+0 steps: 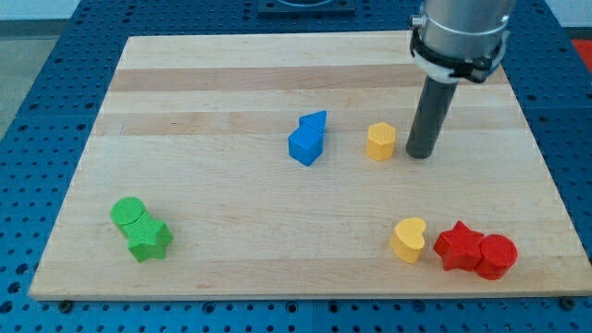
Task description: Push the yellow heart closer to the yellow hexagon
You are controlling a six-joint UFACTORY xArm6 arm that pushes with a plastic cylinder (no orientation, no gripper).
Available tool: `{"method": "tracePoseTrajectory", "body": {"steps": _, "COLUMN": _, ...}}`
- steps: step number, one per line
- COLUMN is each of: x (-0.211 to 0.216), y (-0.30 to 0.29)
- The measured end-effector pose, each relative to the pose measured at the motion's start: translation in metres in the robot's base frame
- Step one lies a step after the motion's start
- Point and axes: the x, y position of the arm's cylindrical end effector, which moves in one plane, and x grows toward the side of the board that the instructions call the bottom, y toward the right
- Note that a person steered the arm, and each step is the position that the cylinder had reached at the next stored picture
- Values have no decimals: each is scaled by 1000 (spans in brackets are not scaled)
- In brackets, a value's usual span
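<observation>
The yellow heart (408,239) lies near the view's bottom right of the wooden board (231,231). The yellow hexagon (380,141) sits near the board's middle, above the heart. My tip (420,154) rests on the board just right of the yellow hexagon, a small gap apart, and well above the heart.
A red star (459,245) and a red cylinder (497,256) touch each other just right of the yellow heart. A blue cube (304,145) and a blue triangle (314,121) sit left of the hexagon. A green cylinder (128,214) and a green star (149,240) lie at the bottom left.
</observation>
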Motion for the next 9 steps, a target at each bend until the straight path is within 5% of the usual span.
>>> {"method": "tracePoseTrajectory", "body": {"steps": 4, "x": -3, "y": -93}}
{"method": "tracePoseTrajectory", "body": {"steps": 5, "x": 26, "y": -77}}
{"method": "tracePoseTrajectory", "body": {"steps": 8, "x": 169, "y": -150}}
{"method": "tracePoseTrajectory", "body": {"steps": 9, "x": 184, "y": -140}}
